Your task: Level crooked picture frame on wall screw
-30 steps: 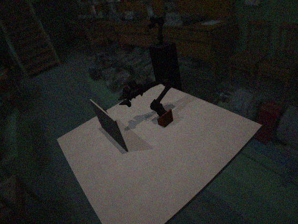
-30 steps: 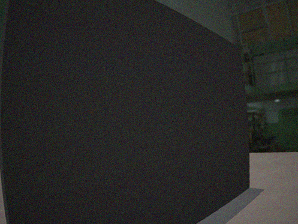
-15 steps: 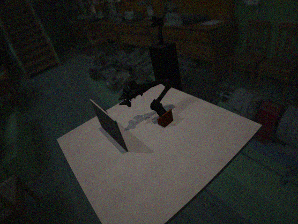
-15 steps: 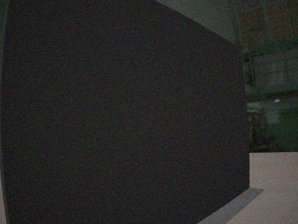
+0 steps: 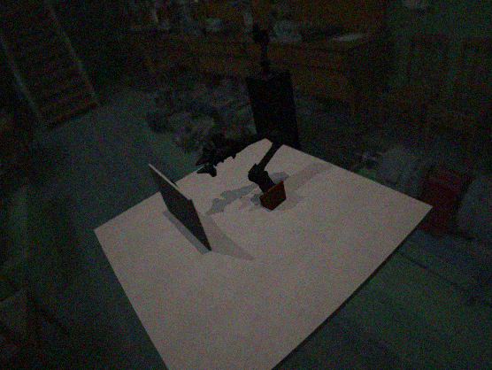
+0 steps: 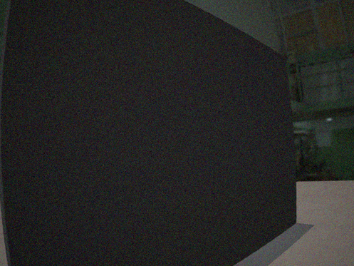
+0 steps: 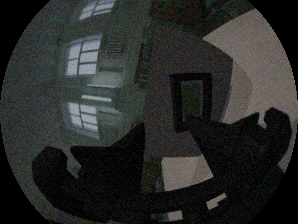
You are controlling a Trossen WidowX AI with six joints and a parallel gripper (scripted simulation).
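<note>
On the white table [image 5: 283, 265], a dark wall panel [image 5: 181, 208], end effector [image 5: 208, 167] apart.

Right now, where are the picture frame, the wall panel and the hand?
picture frame [image 7: 192, 99]: wrist view, its pale inner area.
wall panel [image 5: 181, 208]: top view, its dark back face.
hand [image 5: 211, 165]: top view, between the fingertips, short of the panel.
</note>
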